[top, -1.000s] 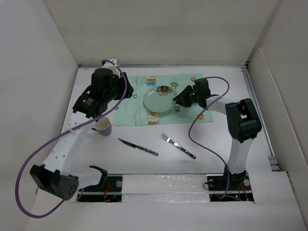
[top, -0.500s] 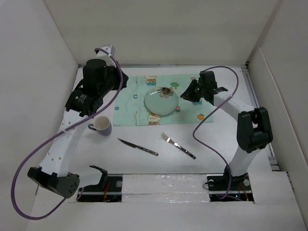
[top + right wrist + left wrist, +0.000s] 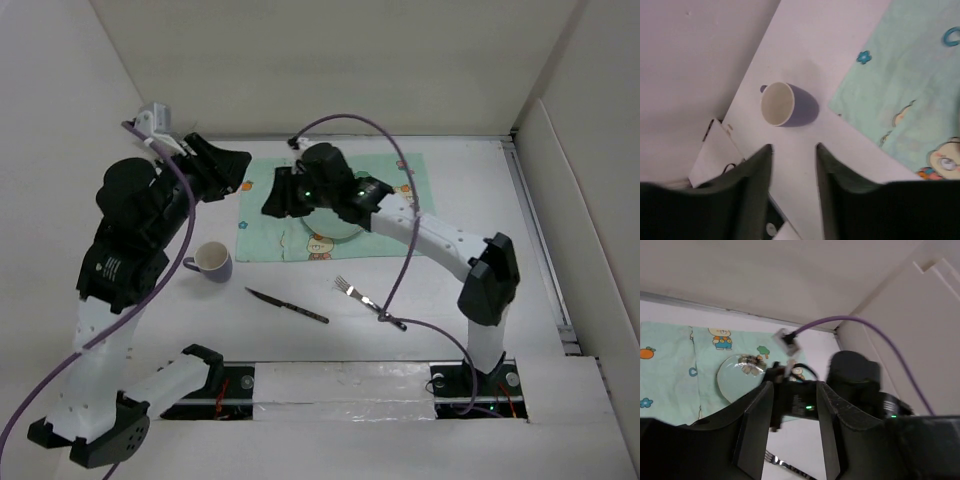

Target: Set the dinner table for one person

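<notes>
Beneath both arms we see the white table (image 3: 280, 335) spanning the view, mint placemat (image 3: 262, 235) toward 12 o'clock. Left gripper (image 3: 794, 405) and right gripper (image 3: 792, 165) gape empty. A mug (image 3: 213, 262) stands at the placemat's 8 o'clock, knife (image 3: 288, 306) and fork (image 3: 368, 300) at 6.

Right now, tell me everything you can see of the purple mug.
The mug is purple outside and cream inside, glossy like ceramic, with a small handle pointing left in the top view. It stands upright and looks empty. It sits on the white table, just off the near-left corner of the green placemat, with a bare gap between them. Nothing else touches or grips it.
</notes>
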Controlling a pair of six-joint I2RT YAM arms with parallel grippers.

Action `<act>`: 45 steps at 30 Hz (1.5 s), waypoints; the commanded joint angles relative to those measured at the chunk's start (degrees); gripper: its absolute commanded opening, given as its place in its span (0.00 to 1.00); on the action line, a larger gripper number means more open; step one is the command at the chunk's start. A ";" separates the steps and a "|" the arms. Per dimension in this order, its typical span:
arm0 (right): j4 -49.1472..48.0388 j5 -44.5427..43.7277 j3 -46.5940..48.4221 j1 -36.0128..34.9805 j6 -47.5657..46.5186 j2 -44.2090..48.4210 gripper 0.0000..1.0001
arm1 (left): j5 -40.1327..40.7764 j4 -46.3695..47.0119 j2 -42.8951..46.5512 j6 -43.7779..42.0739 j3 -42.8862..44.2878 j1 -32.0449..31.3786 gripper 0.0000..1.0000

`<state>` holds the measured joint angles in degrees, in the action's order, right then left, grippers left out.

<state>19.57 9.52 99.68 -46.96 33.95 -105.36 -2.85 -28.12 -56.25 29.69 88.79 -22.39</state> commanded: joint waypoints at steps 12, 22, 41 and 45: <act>13.21 -3.37 39.96 -10.51 -0.29 -33.67 0.79 | -1.63 -3.52 9.49 3.44 -3.36 0.07 0.37; 8.48 -1.00 32.88 -12.89 4.00 -36.41 0.46 | 0.48 -4.49 11.60 1.68 -5.73 0.07 0.39; -4.64 3.58 12.57 4.49 4.99 -8.05 0.00 | 4.88 -0.28 5.46 -2.18 -3.36 0.07 0.40; -3.23 2.26 5.28 16.35 1.47 -2.32 0.00 | 3.21 1.75 2.11 -3.15 -3.97 0.07 0.41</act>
<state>22.96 12.36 107.42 -38.65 37.21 -115.00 1.43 -30.98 -52.21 28.62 83.88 -22.39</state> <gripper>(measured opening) 0.033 0.404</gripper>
